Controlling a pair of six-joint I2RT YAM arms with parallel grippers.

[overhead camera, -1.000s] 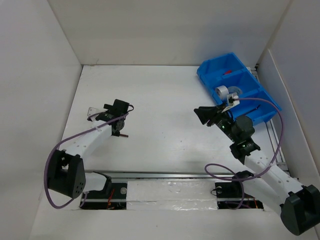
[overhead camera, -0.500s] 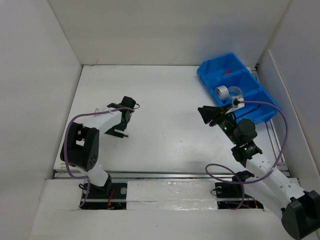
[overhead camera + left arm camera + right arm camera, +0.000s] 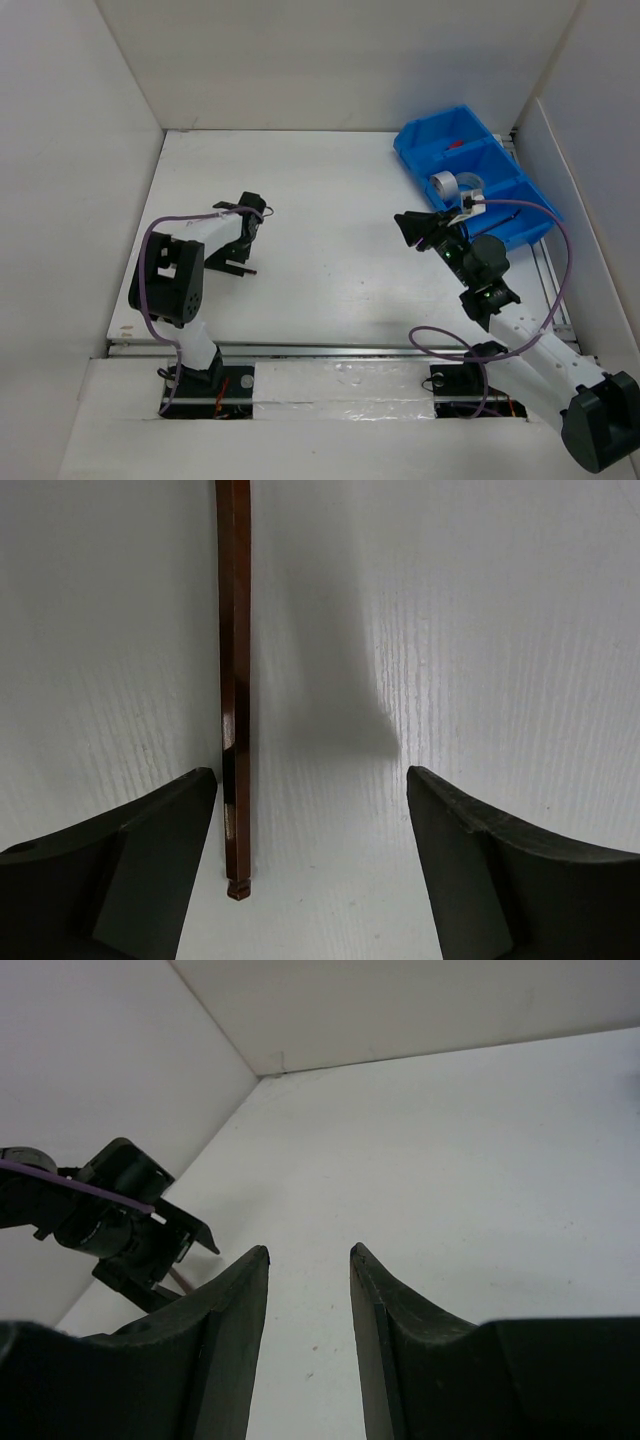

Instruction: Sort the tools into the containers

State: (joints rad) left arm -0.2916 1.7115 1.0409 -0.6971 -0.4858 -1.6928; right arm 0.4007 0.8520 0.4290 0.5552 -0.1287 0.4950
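Top view: my left claw (image 3: 238,264) sits low over the worktop (image 3: 330,190), left of centre. My right claw (image 3: 404,230) hangs near the blue bin (image 3: 420,160); a tape roll (image 3: 444,184) lies in its middle compartment.

Left wrist: claw spread. Hex key (image 3: 235,680) lies flat on the worktop between the fingers, close to one, well apart from the other.

Right wrist: claw spread, bare worktop showing between the fingers.

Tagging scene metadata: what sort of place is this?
Probably a lab test cell, not a real workshop: plain white walls boxing in a white tabletop, a left arm and right arm bolted at its near edge, and one bright blue three-compartment plastic bin.
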